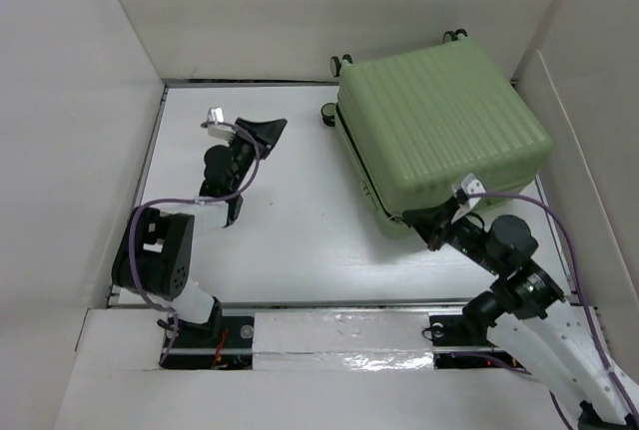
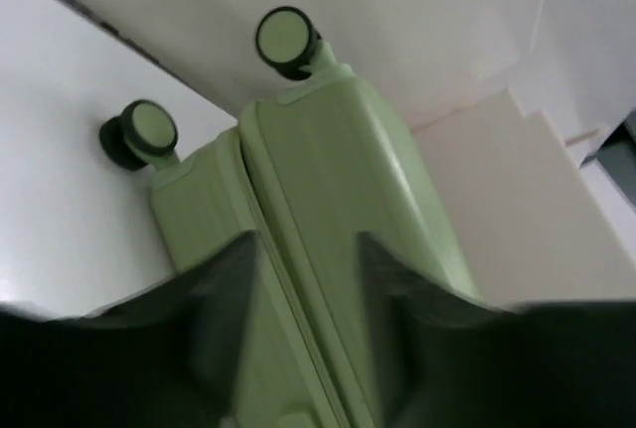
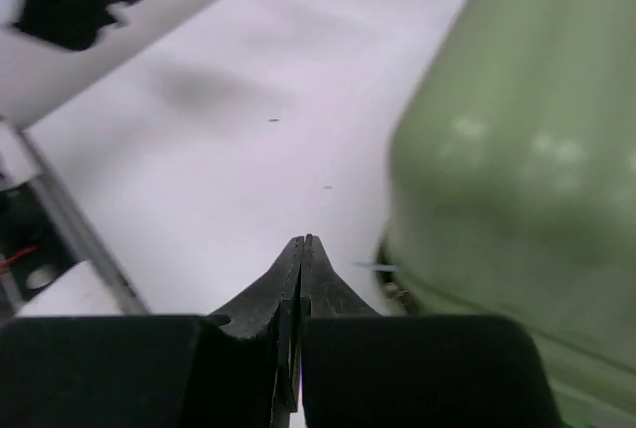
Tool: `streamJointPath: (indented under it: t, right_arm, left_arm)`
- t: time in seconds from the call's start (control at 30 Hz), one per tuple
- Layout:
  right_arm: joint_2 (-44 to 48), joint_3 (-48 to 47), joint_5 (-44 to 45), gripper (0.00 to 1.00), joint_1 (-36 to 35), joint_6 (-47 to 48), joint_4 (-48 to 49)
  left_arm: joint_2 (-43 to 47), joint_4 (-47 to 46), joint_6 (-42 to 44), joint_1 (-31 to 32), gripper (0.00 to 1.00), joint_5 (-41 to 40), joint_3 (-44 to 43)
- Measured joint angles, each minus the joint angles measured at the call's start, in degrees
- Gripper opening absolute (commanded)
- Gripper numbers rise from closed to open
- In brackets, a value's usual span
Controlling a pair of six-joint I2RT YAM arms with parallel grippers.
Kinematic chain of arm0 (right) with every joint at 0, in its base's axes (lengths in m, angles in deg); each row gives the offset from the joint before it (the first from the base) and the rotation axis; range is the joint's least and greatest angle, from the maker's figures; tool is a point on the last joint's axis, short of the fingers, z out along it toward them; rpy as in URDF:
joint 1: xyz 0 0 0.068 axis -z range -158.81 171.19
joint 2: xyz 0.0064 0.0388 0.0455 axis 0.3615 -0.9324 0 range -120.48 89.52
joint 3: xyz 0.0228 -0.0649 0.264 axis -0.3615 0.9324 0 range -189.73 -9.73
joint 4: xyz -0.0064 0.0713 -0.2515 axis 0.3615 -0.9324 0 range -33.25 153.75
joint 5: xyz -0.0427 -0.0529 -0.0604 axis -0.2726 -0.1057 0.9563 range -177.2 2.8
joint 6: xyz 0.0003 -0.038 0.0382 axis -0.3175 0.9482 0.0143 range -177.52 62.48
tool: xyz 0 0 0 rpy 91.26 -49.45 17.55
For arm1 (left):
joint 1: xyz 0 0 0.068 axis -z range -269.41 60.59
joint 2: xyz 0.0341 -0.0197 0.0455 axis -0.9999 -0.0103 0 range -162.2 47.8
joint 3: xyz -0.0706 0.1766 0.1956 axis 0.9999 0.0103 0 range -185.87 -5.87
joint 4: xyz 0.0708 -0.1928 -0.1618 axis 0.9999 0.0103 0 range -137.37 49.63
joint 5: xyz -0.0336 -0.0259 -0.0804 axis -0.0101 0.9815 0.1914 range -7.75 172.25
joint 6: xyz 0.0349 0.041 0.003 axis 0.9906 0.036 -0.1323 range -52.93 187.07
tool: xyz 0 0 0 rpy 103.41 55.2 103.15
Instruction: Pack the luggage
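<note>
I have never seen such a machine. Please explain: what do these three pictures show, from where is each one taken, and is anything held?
You see two robot arms bolted at the near edge of a white table. One picture comes from a camera above and behind them; the other two come from cameras on the wrists. On the table lies a green suitcase, closed, with black wheels. The left gripper stands open on bare table, pointed at the suitcase and not touching it. The right gripper is shut, empty, beside the suitcase's near corner. Nothing is held.
</note>
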Motion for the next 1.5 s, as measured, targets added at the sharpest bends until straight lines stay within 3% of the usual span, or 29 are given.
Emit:
streamJointPath:
  t: [0.07,0.23,0.37,0.47,0.5,0.6,0.63,0.8,0.97,1.3,1.47,1.5]
  right_arm:
    - [6.5,2.4,0.5,0.00,-3.2,-2.0,-1.5]
    - [19.0,7.0,3.7,0.00,-11.5,-8.8,-10.1]
    - [18.9,7.1,7.3,0.04,-14.1,-11.7,-13.1]
    - [15.8,7.1,8.7,0.31,-14.2,-12.2,-12.9]
    - [14.7,7.1,9.1,0.47,-14.2,-12.2,-12.8]
    - [11.3,7.1,9.2,0.69,-14.2,-11.5,-11.8]
    - [10.3,7.1,9.0,0.72,-14.2,-11.3,-11.4]
    - [6.7,7.2,7.8,0.80,-14.6,-10.2,-9.1]
    - [7.5,7.2,7.1,0.84,-14.6,-9.7,-8.7]
    - [6.6,7.2,7.1,0.87,-14.6,-9.2,-7.8]
    - [7.1,7.2,7.1,0.86,-14.6,-9.6,-7.8]
    - [7.6,7.2,7.1,0.86,-14.6,-9.7,-7.8]
  left_arm:
    - [-3.0,0.7,0.1,0.5,0.75,1.7,-5.1]
    - [-14.2,4.2,0.4,1.9,0.88,6.0,-20.3]
    - [-24.2,9.6,0.2,4.1,0.99,9.1,-34.7]
    - [-31.4,14.4,0.0,5.0,0.99,11.1,-45.9]
    - [-33.7,15.8,-0.2,5.2,0.99,11.4,-49.5]
    - [-39.7,20.3,-0.6,5.3,0.99,11.6,-59.1]
    - [-41.5,21.7,-0.7,5.3,0.99,11.6,-62.1]
    - [-50.5,31.3,-1.0,5.6,0.99,11.2,-79.8]
    - [-56.0,37.9,-1.5,6.3,0.99,9.6,-91.2]
    - [-60.9,41.8,-4.5,8.1,0.99,8.2,-97.9]
    - [-64.3,40.7,-6.9,8.9,0.83,6.3,-102.7]
    - [-64.7,40.2,-7.5,8.9,0.73,5.9,-103.0]
